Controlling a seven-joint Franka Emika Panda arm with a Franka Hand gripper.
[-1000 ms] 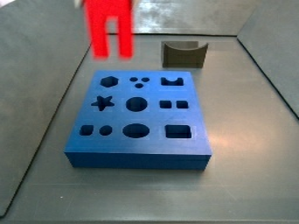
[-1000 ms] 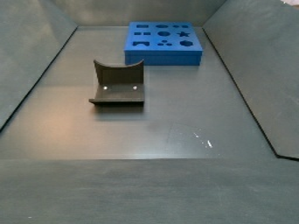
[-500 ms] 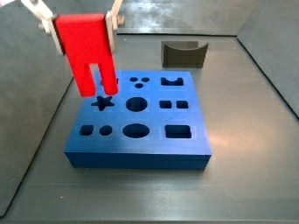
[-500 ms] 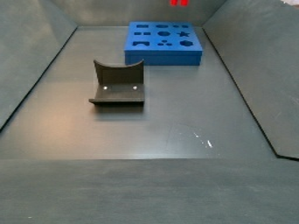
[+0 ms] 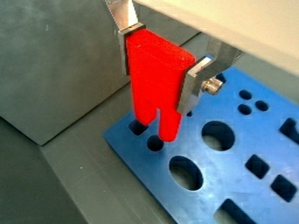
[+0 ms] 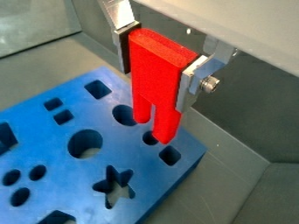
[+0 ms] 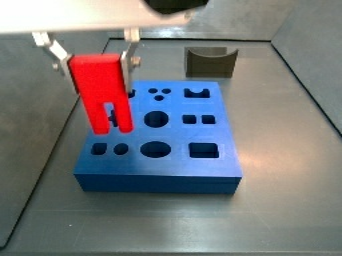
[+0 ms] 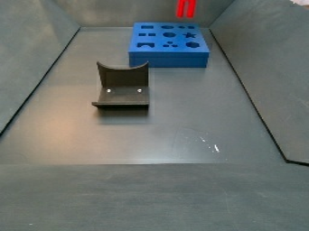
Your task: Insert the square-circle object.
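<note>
The square-circle object is a bright red upright block with two short legs pointing down. My gripper is shut on its upper part, with a silver finger on each side. It hangs over the left side of the blue board, with its leg tips just above the small holes near the board's front left corner. In both wrist views the block stands over a small round hole next to a small square hole. I cannot tell whether the legs touch the board. A side view shows only the block's lower part at the frame's top, above the board.
The dark fixture stands on the grey floor behind the board, also seen in a side view. The board has other cut-outs, such as large round holes and a star. Grey walls bound the floor.
The gripper has come down and toward the board's front with the red block. The legs have moved from the star hole to the front left holes.
</note>
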